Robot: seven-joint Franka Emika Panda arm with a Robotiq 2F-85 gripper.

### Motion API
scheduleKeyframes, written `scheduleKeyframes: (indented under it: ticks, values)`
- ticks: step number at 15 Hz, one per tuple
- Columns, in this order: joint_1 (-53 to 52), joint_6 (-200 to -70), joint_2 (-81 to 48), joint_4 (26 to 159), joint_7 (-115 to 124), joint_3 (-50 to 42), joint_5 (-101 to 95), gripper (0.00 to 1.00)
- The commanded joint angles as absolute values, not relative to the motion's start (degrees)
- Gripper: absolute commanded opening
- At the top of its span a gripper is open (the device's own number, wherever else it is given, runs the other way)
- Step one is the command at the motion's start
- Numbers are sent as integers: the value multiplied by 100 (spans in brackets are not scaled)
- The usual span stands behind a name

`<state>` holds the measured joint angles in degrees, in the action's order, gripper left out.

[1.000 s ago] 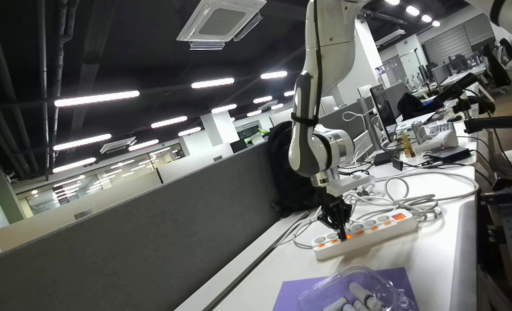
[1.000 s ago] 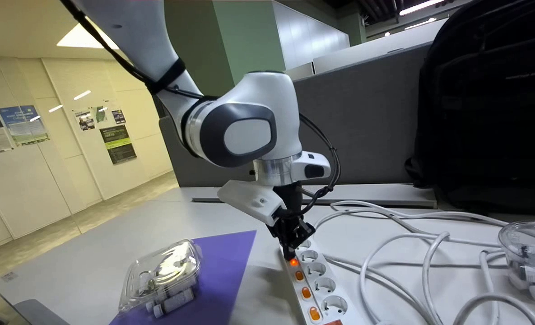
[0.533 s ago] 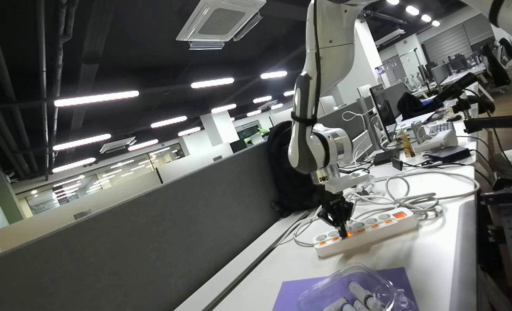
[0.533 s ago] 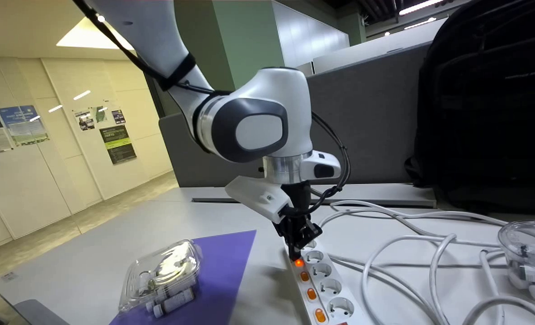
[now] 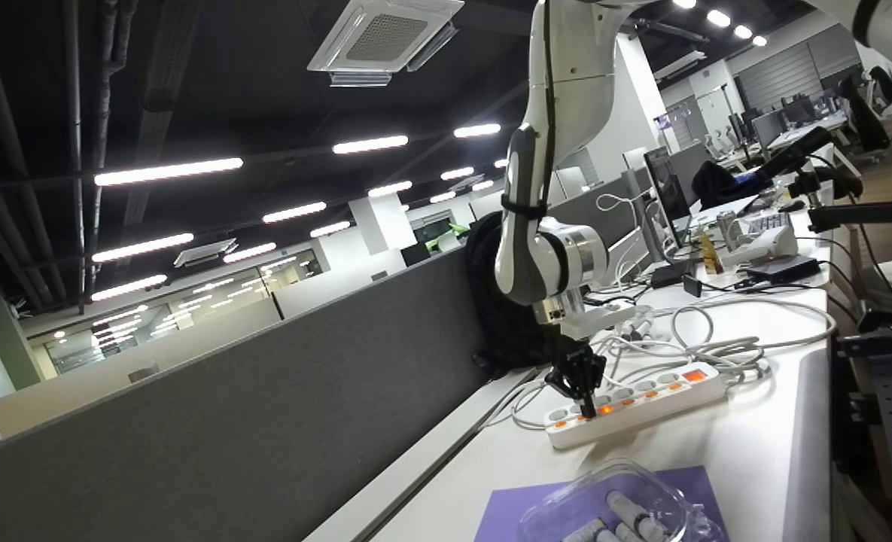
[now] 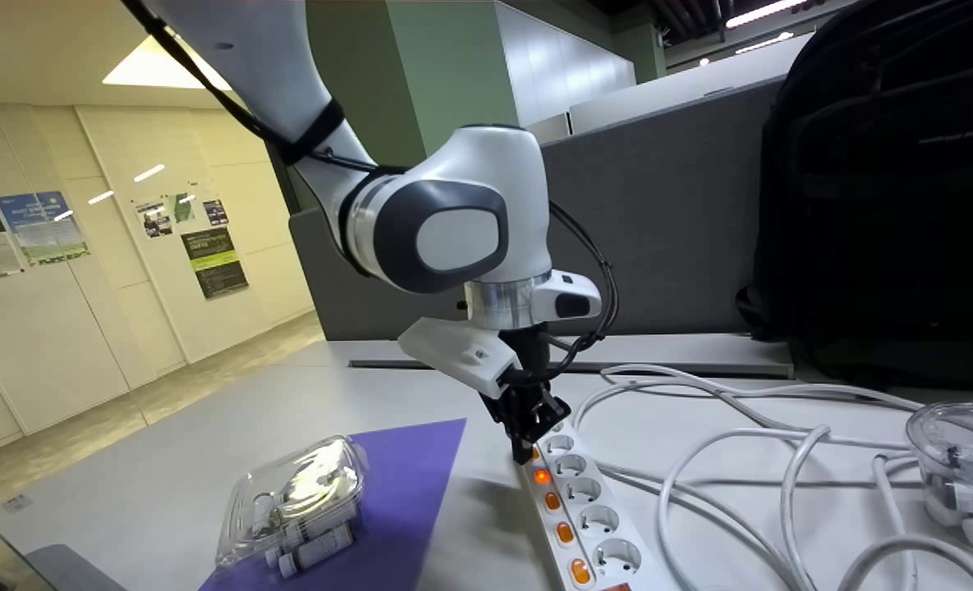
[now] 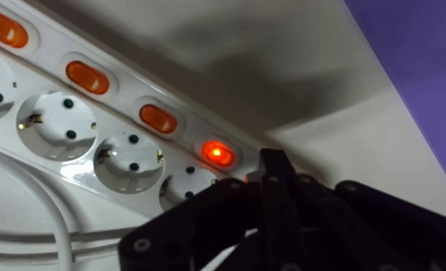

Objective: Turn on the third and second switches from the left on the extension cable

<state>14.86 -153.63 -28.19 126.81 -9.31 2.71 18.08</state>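
Note:
The extension cable, a white power strip (image 5: 641,419), lies on the table; it also shows in an exterior view (image 6: 567,510) and the wrist view (image 7: 125,98). The third switch from the left (image 5: 605,410) glows bright orange-red; it shows lit in the wrist view (image 7: 218,153) too. The second switch (image 5: 581,417) is unlit and partly hidden by my gripper (image 5: 589,415). Its fingertips are together, with nothing between them, pointing down at or just over the strip beside that switch; contact cannot be told. The fingertips also show in the wrist view (image 7: 273,152). The other visible switches (image 7: 158,118) are unlit.
A purple sheet (image 6: 408,492) lies beside the strip, bearing a clear plastic box (image 6: 293,492) with tubes. White cords (image 7: 44,203) loop on the strip's socket side. A clear round tub (image 6: 966,468) stands near the cords. A grey partition (image 5: 265,399) and black backpack (image 6: 888,205) stand behind.
My gripper moved from beside the lit third switch along the strip to the second switch, uncovering the lit one. The strip shifted slightly. The third switch stays lit throughout.

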Motion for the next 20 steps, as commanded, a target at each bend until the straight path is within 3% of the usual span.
scheduleKeyframes:
  ticks: [1, 20]
  values:
    - [1466, -15372, -2672, 12694, -972, 351, 1863, 0]
    - [1453, -15314, -2985, 12287, -794, 240, 1819, 0]
